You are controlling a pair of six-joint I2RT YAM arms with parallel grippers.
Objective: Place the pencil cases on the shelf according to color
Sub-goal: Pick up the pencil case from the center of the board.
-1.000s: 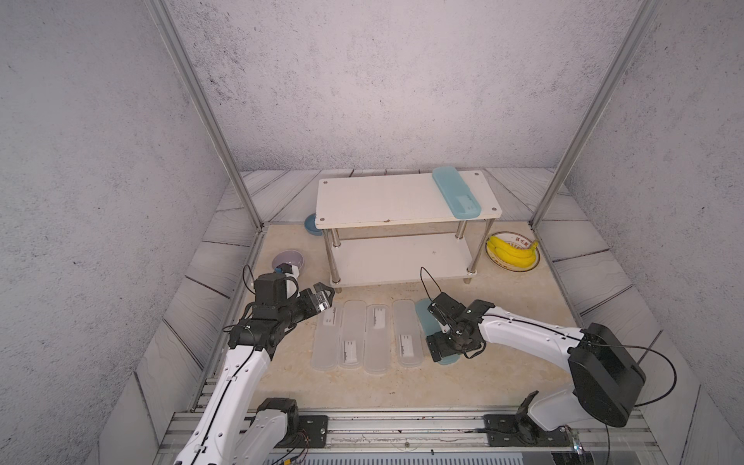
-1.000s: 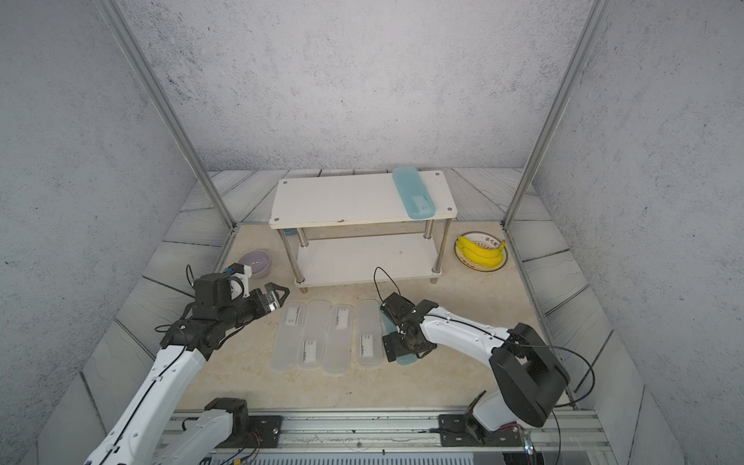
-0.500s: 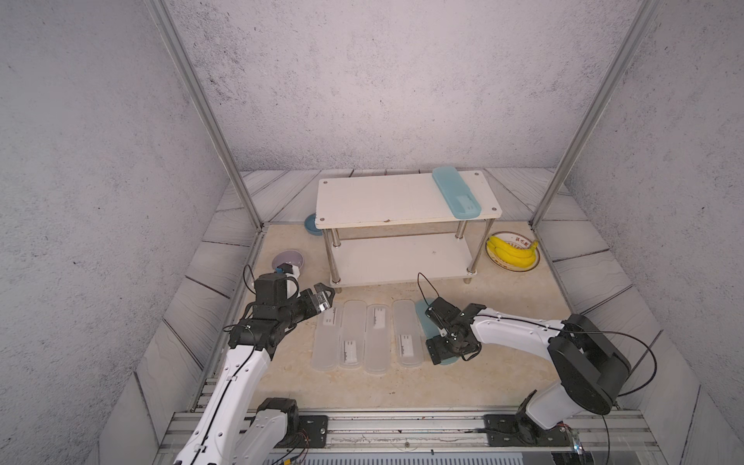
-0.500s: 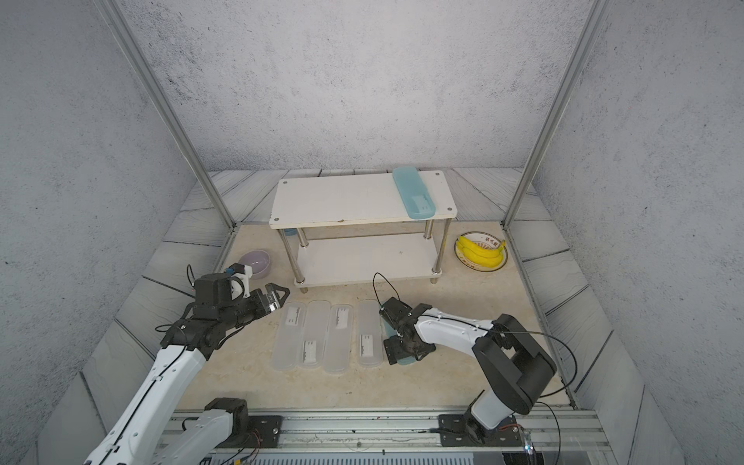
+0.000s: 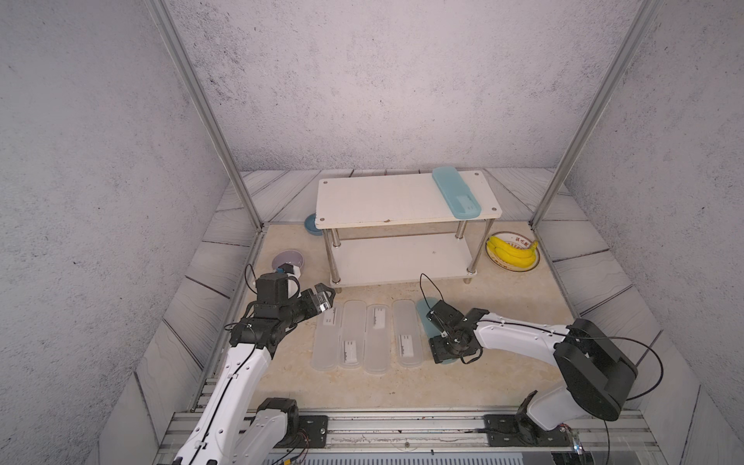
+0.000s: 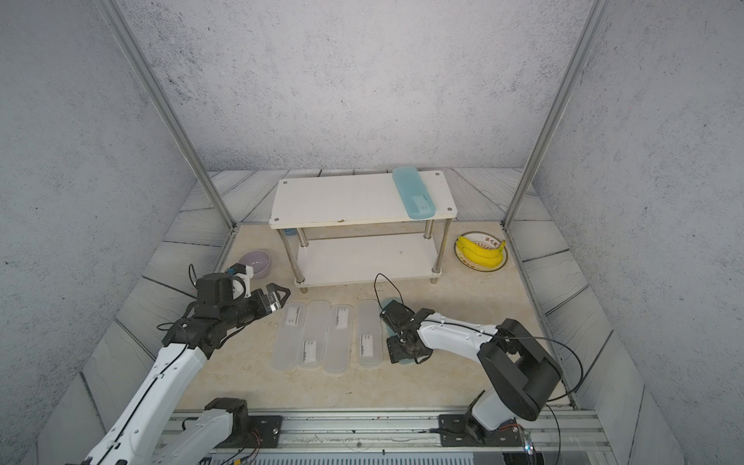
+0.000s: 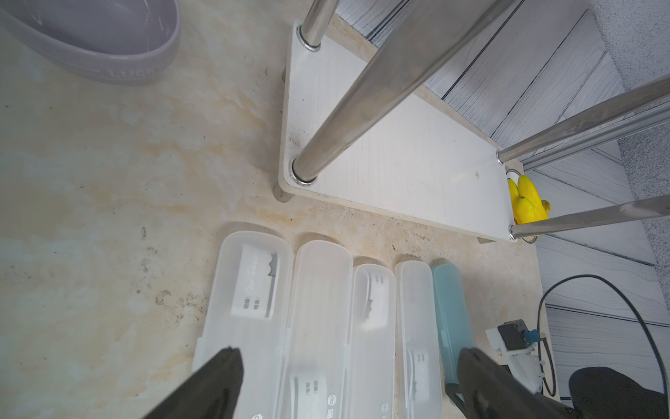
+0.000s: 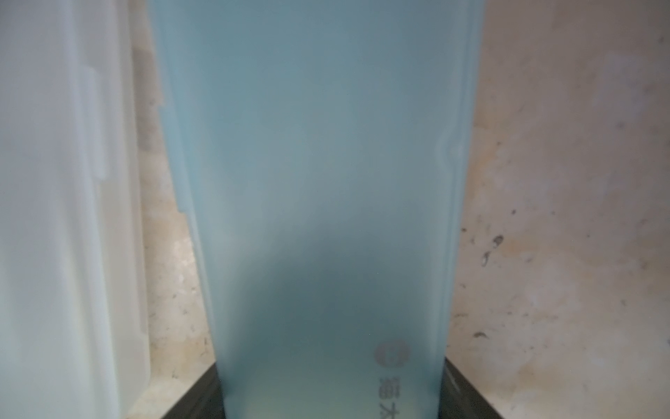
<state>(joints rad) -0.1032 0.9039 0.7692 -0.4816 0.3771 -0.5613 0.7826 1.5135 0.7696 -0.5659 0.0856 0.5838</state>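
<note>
The blue case [image 5: 424, 312] lies flat on the worktop [image 5: 507, 306], just right of four white cases [image 5: 376, 342]. Its long axis is parallel to theirs, and its far round end points to the shelf [image 5: 386, 201]. The right hand [image 5: 449, 350] grips its two long edges and hides its middle in both top views. The right wrist view is blurred and cuts off both ends. The other blue case [image 5: 457, 193] lies across the top board's right end. The left hand [image 5: 324, 300] is open and holds nothing.

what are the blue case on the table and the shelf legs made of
Long teal-blue case on the table: likely frosted translucent plastic; matte, hazy surface, moulded edges. Round tube legs of the shelf: apparently chromed or polished metal; mirror-like reflections.
</note>
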